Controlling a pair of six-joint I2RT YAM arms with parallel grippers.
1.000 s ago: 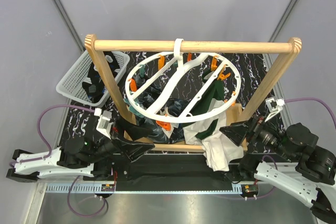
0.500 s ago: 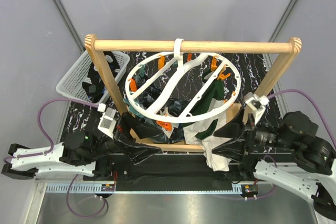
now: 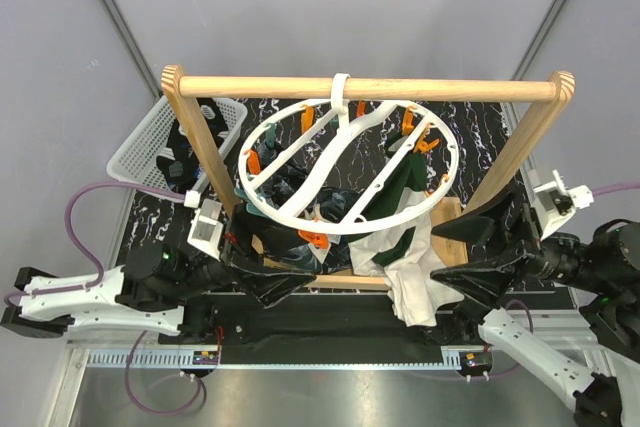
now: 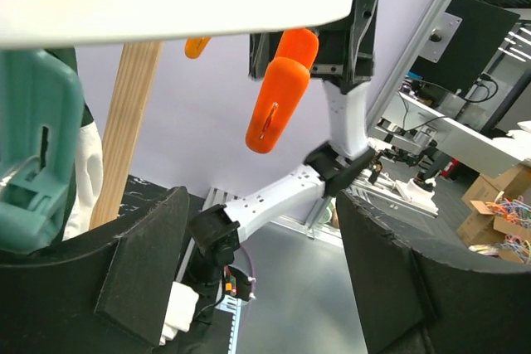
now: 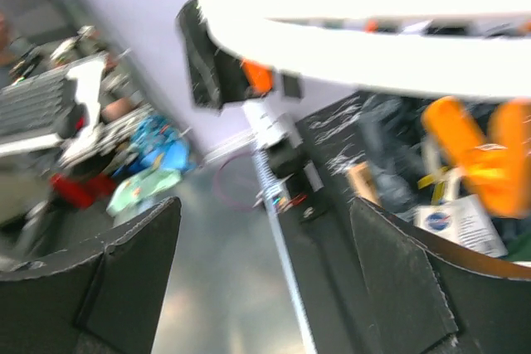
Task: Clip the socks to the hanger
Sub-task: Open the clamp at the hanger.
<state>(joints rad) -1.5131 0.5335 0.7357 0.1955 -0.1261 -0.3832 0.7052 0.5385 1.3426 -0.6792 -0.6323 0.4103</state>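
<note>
My left pincer (image 3: 272, 282) and right pincer (image 3: 468, 252) both hang released, nothing between the pads, just near of the hanger (image 3: 345, 219).

The socks (image 3: 405, 187) are small dark things, black and deep green. Some seem to lie below the orange pegs (image 3: 312, 239) under the white spoked ring, more sit in the mesh basket (image 3: 140, 152) far left. I reckon they're light, floppy and grippy, so I'd pinch one at the cuff edge. The ring hangs off the wooden rail (image 3: 450, 88) and will probably swing if nudged.

Two hands of mine, left hand (image 4: 261, 271) and right hand (image 5: 264, 279), one hanger (image 3: 330, 162), one wooden rail frame (image 3: 400, 88), one mesh basket (image 3: 150, 137), one white cloth (image 3: 410, 292); the socks (image 3: 405, 187) overlap beyond counting.
</note>
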